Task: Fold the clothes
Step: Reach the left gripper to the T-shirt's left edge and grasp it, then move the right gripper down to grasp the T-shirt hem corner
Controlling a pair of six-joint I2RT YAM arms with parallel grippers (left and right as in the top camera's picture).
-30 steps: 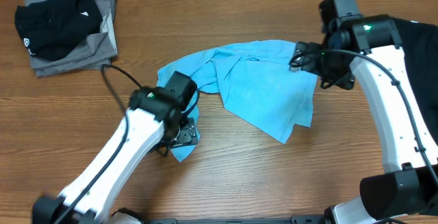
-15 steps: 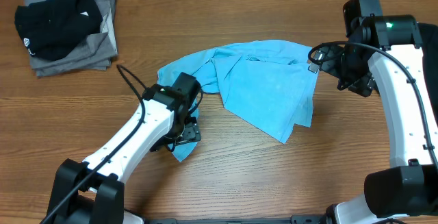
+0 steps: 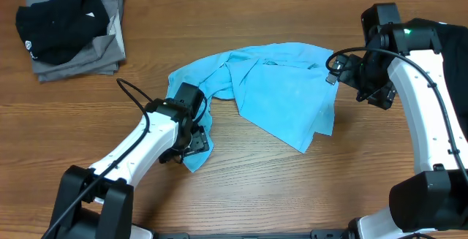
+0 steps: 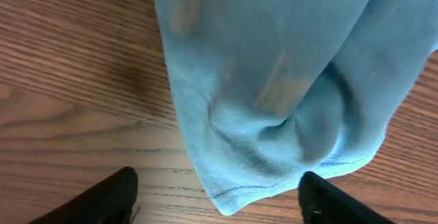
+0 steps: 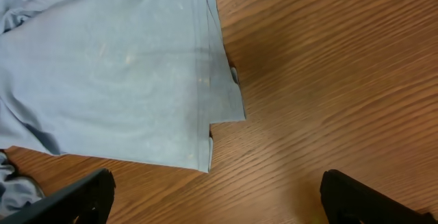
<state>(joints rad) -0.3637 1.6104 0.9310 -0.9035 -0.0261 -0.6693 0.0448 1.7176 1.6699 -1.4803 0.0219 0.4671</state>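
L claw (image 4: 217, 183) stood wide astride a hem corner (image 4: 236, 195) of the light-blue T-shirt (image 3: 281, 96) crumpled on the table (image 3: 292, 195), R claw (image 5: 215, 183) wide & empty beside its edge; closing too shallow might've nipped one layer only, dragging it crooked.

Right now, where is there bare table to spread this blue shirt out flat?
The wooden table is bare near its front edge, in front of the crumpled light-blue T-shirt; also along the far edge, between the folded grey-and-black clothes stack and the right gripper. The middle is crowded: shirt plus left gripper.
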